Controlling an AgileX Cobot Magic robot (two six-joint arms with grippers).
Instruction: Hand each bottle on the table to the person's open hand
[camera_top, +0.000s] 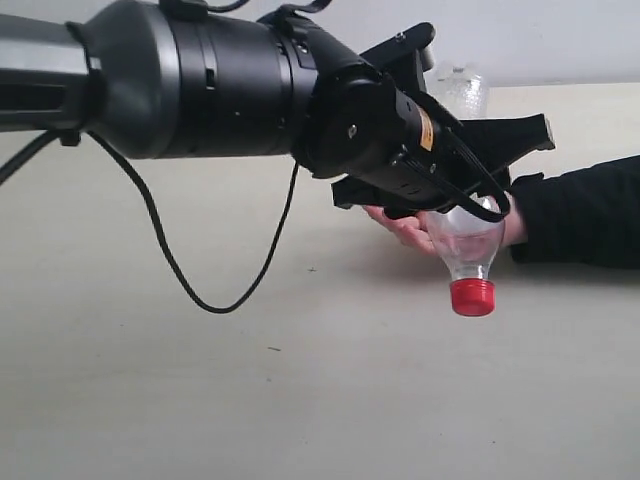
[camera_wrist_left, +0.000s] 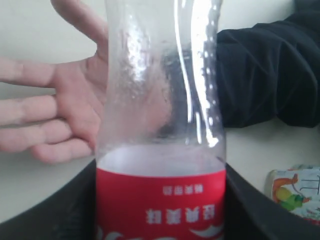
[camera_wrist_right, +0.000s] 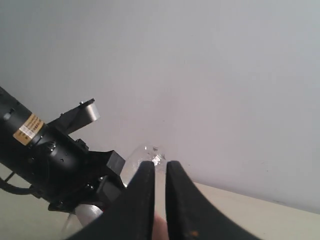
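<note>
My left gripper (camera_top: 468, 203) is shut on a clear bottle (camera_top: 466, 248) with a red label (camera_wrist_left: 160, 202). The bottle hangs neck down, with its red cap (camera_top: 472, 297) just above the table (camera_top: 300, 400). It hangs right by the person's open hand (camera_top: 402, 228), which lies palm up; I cannot tell whether they touch. In the left wrist view the black fingers (camera_wrist_left: 52, 210) press both sides of the label, and the open hand (camera_wrist_left: 60, 110) spreads behind the bottle. The bottle's clear base shows behind the gripper. My right gripper (camera_wrist_right: 160, 164) is shut and holds nothing. The yellow bottle is out of view.
The person's black sleeve (camera_top: 590, 210) reaches in from the right. A black cable (camera_top: 190, 280) droops from the left arm in a loop. A colourful printed packet (camera_wrist_left: 296, 192) lies on the table near the sleeve. The right wrist view faces a pale wall (camera_wrist_right: 200, 75).
</note>
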